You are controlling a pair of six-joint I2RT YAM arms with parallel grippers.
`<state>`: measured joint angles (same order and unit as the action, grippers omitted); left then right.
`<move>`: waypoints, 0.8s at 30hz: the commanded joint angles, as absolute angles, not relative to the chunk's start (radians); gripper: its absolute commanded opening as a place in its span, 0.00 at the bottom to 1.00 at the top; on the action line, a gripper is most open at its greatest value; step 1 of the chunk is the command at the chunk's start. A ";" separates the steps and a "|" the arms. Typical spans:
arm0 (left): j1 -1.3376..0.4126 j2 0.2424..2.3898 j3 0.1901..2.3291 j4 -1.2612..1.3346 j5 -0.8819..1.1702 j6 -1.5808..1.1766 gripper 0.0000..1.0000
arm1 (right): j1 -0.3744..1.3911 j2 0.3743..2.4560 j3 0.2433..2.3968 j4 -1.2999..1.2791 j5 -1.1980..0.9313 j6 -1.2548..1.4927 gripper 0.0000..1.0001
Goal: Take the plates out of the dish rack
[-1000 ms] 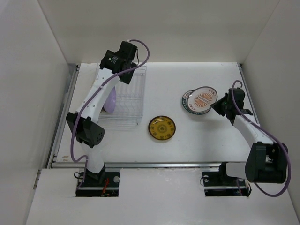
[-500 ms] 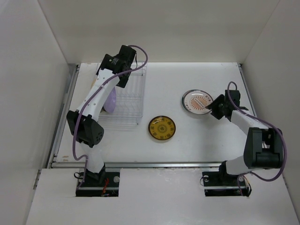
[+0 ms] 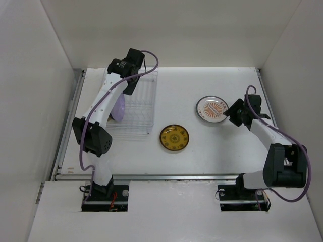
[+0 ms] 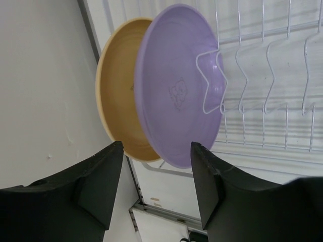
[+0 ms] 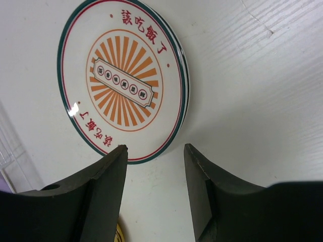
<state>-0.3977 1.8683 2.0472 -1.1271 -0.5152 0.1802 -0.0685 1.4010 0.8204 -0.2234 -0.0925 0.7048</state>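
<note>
Two plates stand upright in the dish rack [image 4: 262,101] at its left end: a lavender plate [image 4: 176,85] in front and a mustard-yellow plate [image 4: 118,106] behind it. My left gripper [image 4: 156,148] is open just above them, the lavender rim lying just beyond its fingertips. From above, that gripper [image 3: 130,85] hangs over the rack [image 3: 139,108]. A white plate with an orange sunburst [image 5: 123,80] lies flat on another plate. My right gripper [image 5: 155,148] is open at its near edge, holding nothing. An amber patterned plate [image 3: 174,137] lies mid-table.
White walls close in the table on three sides. The rack's right-hand slots [image 3: 144,101] hold nothing. A metal rail [image 3: 65,131] runs along the table's left edge, beside the rack.
My right gripper opened and let go of the sunburst plate, which went from tilted to lying flat on the plate beneath. My left gripper's jaws narrowed over the lavender plate.
</note>
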 commanded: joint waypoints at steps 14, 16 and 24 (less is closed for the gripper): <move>-0.265 2.034 2.063 -1.172 -0.535 0.149 0.34 | -0.072 1.266 0.879 -0.299 -0.069 0.571 0.55; -0.256 2.034 2.063 -1.195 -0.535 0.126 0.19 | -0.072 1.266 0.879 -0.299 -0.081 0.562 0.55; -0.256 1.931 2.195 -1.215 -0.557 0.127 0.00 | -0.072 1.246 0.943 -0.328 -0.129 0.539 0.55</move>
